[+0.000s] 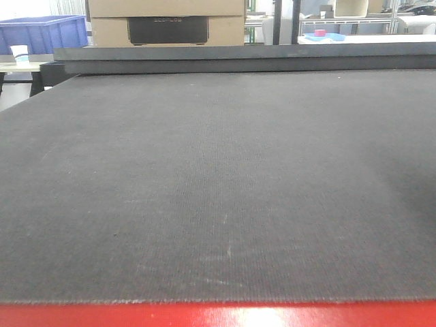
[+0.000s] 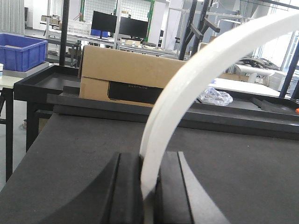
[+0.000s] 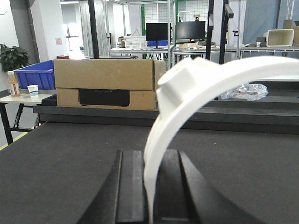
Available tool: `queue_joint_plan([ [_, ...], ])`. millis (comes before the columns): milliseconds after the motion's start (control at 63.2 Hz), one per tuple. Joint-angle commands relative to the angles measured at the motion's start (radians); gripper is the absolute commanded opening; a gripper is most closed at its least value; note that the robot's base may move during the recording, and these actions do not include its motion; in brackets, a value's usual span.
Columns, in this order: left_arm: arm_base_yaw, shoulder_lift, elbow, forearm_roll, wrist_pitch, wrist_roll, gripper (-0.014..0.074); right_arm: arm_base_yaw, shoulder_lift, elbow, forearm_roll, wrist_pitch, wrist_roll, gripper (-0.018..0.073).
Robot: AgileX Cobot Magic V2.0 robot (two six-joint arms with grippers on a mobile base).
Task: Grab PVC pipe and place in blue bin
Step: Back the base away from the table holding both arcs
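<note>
A: Jaws of the left gripper (image 2: 149, 186)?
B: Pinching a white curved PVC pipe (image 2: 187, 79) that arches up to the right. The blue plastic bin (image 2: 21, 51) sits far left.
A: Right wrist view?
B: Jaws of the right gripper (image 3: 152, 186) clamp white curved PVC pipe (image 3: 187, 88) too; blue plastic bin (image 3: 37, 77) far left.
A: Front view?
B: Dark grey felt table (image 1: 218, 191), brown cardboard box (image 1: 167, 17) at the far edge, blue plastic bin (image 1: 44, 34) far left.

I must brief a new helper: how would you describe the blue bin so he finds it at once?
Find the cardboard box behind the dark table. Left of it, on a pale side table, stands the blue bin: an open crate, far bigger than the cup and bottle beside it.
</note>
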Motion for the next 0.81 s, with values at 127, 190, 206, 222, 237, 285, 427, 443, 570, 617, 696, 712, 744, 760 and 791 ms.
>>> queue_joint_plan([
  [127,-0.001,-0.005,-0.001,0.003,-0.031,-0.004,-0.0111,-0.006,-0.005,0.001,-0.011,-0.016,-0.005,-0.0162],
  [190,-0.001,-0.005,-0.001,0.003,-0.031,-0.004,-0.0111,-0.006,-0.005,0.001,-0.011,-0.016,-0.005,-0.0162],
  [206,-0.001,-0.005,-0.001,0.003,-0.031,-0.004,-0.0111,-0.006,-0.005,0.001,-0.011,-0.016,-0.005,-0.0162],
  [222,-0.001,-0.005,-0.001,0.003,-0.031,-0.004,-0.0111,-0.006,-0.005,0.001,-0.011,-0.016,-0.005,-0.0162],
  [237,-0.001,-0.005,-0.001,0.003,-0.031,-0.004,-0.0111,-0.006,-0.005,0.001,-0.011,-0.016,-0.005,-0.0162],
  [285,-0.001,-0.005,-0.001,0.003,-0.031,-0.004,-0.0111,-0.006,-0.005,0.001,-0.011,-0.016,-0.005,-0.0162],
  [427,-0.001,-0.005,-0.001,0.003,-0.031,-0.004,-0.0111,-0.006,-0.005,0.001,-0.011,-0.016,-0.005,-0.0162],
  [443,-0.001,-0.005,-0.001,0.003,-0.031,-0.004,-0.0111,-0.006,-0.005,0.001,-0.011,-0.016,-0.005,-0.0162],
  [570,-0.001,-0.005,-0.001,0.003,-0.031,-0.004,-0.0111,-0.006,-0.005,0.001,-0.011,-0.016,-0.005,-0.0162],
  [617,-0.001,-0.005,-0.001,0.003,-0.031,-0.004,-0.0111,-0.006,-0.005,0.001,-0.011,-0.016,-0.005,-0.0162],
  [696,-0.001,-0.005,-0.001,0.003,-0.031,-0.004,-0.0111,-0.006,-0.005,0.001,-0.011,-0.016,-0.005,-0.0162],
  [712,-0.001,-0.005,-0.001,0.003,-0.031,-0.004,-0.0111,-0.006,-0.005,0.001,-0.011,-0.016,-0.005,-0.0162],
  [744,-0.001,-0.005,-0.001,0.003,-0.031,-0.004,-0.0111,-0.006,-0.005,0.001,-0.011,-0.016,-0.005,-0.0162],
  [760,-0.001,-0.005,-0.001,0.003,-0.031,-0.004,-0.0111,-0.006,-0.005,0.001,-0.011,-0.016,-0.005,-0.0162],
  [791,-0.001,-0.005,-0.001,0.003,-0.031,-0.004,-0.0111,-0.006,-0.005,0.001,-0.011,-0.016,-0.005,-0.0162],
])
